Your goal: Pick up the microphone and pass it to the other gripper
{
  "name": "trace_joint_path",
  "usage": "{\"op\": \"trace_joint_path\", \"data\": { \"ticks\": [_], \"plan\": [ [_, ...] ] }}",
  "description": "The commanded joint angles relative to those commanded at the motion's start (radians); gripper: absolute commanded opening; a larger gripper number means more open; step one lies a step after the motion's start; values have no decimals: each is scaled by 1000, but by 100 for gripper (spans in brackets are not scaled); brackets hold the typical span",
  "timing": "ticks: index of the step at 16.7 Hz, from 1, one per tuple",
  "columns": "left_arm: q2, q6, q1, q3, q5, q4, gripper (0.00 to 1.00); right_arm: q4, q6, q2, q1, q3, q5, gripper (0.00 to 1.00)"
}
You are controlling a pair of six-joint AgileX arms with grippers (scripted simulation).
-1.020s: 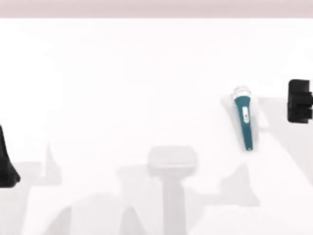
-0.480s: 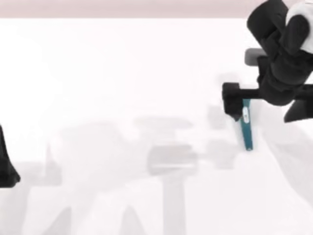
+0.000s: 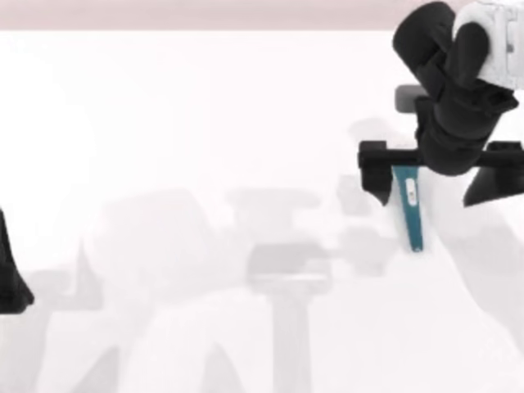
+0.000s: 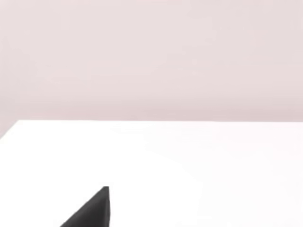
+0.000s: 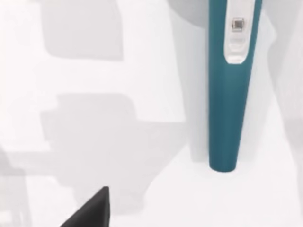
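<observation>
The microphone [image 3: 411,214] lies flat on the white table at the right, its teal handle pointing toward the front edge. Its head is hidden under my right arm. My right gripper [image 3: 426,201] hangs over the upper part of the handle, open wide, with one black finger on each side and apart from it. In the right wrist view the teal handle [image 5: 227,104] and its white switch plate [image 5: 237,33] show, with one black fingertip [image 5: 96,209] beside them. My left gripper [image 3: 12,282] is parked at the table's left edge, and one fingertip [image 4: 96,209] shows in its own view.
The white table [image 3: 205,123] carries only grey shadows of the arms. Its back edge meets a pale pink wall [image 3: 205,15] along the top of the top view.
My right arm has swung in from the right edge to above the microphone's head, and its fingers have spread wider. The microphone and the left arm have not moved.
</observation>
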Motion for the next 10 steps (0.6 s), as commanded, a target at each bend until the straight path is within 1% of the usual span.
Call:
{"op": "trace_joint_path", "data": {
  "ticks": [3,8,10],
  "plan": [
    [0,0,0,0,0,0,100,39,-3,23,1,-22,0,100],
    [0,0,0,0,0,0,100,258,-5,134,-3,-116,1,100],
    [0,0,0,0,0,0,100,317,-6,170,-4,-145,1,100]
  ]
}}
